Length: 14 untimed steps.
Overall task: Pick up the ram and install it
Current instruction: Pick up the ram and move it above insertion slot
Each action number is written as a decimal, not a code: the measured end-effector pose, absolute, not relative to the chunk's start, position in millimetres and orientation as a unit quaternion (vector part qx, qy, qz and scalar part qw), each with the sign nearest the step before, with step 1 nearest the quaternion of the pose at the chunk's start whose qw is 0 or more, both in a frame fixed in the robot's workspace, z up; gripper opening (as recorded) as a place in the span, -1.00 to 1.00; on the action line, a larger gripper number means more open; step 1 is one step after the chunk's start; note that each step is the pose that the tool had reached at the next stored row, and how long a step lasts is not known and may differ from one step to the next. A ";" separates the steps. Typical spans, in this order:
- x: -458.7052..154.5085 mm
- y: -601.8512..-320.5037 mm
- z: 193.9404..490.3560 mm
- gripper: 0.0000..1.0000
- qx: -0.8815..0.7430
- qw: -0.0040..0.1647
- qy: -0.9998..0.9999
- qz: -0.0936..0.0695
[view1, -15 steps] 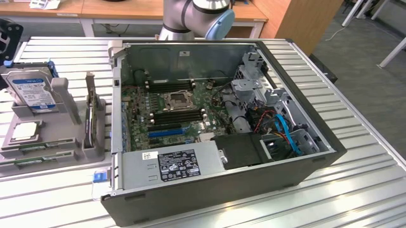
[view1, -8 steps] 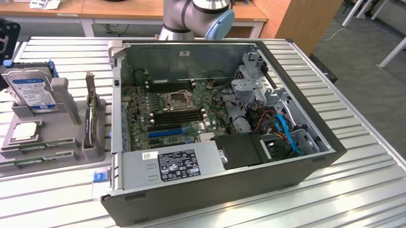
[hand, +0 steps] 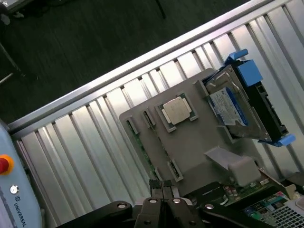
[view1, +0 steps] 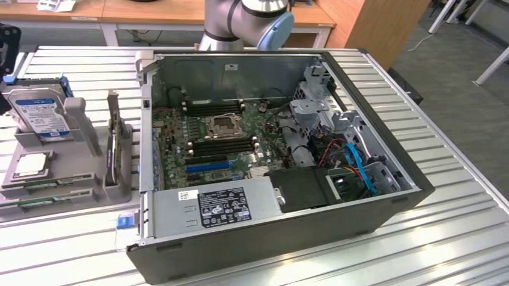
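Ram (view1: 49, 181) stands on its long edge in a slot of the grey holder (view1: 80, 193), below the square processor chip (view1: 32, 164) in the exterior view, with a second green stick (view1: 40, 204) just beside it. The holder sits on the slatted metal surface (view1: 445, 238), at the exterior view's left of the open computer case (view1: 318, 238). The claw (hand: 162, 186) hovers over the holder's edge, fingers pressed together with nothing between them. A hard drive (hand: 232, 107) stands propped in the holder.

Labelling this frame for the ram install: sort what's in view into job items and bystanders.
Job: ram in the grey tray; motherboard memory slots; gripper.
Lying about: hard drive; processor chip; upright card.
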<state>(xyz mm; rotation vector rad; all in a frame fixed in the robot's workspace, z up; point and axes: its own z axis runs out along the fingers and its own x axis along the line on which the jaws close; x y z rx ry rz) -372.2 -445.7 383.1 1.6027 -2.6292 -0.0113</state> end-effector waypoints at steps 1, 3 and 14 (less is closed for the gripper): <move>-372.2 -445.7 383.1 -0.80 0.528 0.031 -0.849 -0.003; -372.2 -445.7 383.1 -0.80 0.542 0.031 -0.840 -0.003; -372.2 -445.7 382.7 -0.80 0.611 0.031 -0.791 0.000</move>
